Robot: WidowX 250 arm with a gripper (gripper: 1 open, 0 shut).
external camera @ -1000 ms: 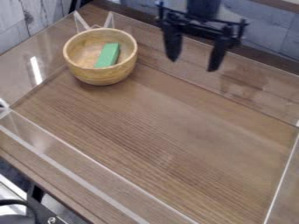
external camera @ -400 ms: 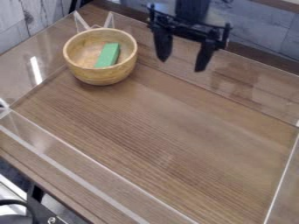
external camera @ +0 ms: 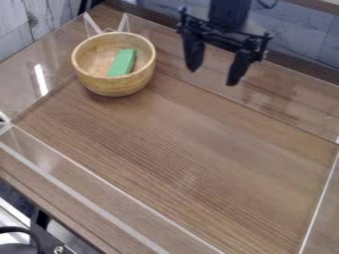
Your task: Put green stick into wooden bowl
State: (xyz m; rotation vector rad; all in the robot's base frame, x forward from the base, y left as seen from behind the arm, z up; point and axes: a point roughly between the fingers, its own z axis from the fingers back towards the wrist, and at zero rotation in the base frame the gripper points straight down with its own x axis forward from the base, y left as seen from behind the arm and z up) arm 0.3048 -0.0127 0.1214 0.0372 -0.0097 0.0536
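My gripper (external camera: 220, 56) hangs above the far side of a brown wooden tabletop (external camera: 185, 149), its two dark fingers spread well apart — nothing between them. The green stick (external camera: 122, 63) lies inside the wooden bowl (external camera: 113, 63), tilted within the pale interior. The bowl sits near the table's far left corner in the camera view, to one side of my fingers and apart from them. Black cables (external camera: 30, 236) curl at the lower left — beyond the table's edge.

Below the wooden tabletop (external camera: 185, 159), at its lower-left edge, dark cables (external camera: 34, 236); beyond its far edge, blue-gray patterned fabric (external camera: 307, 30).
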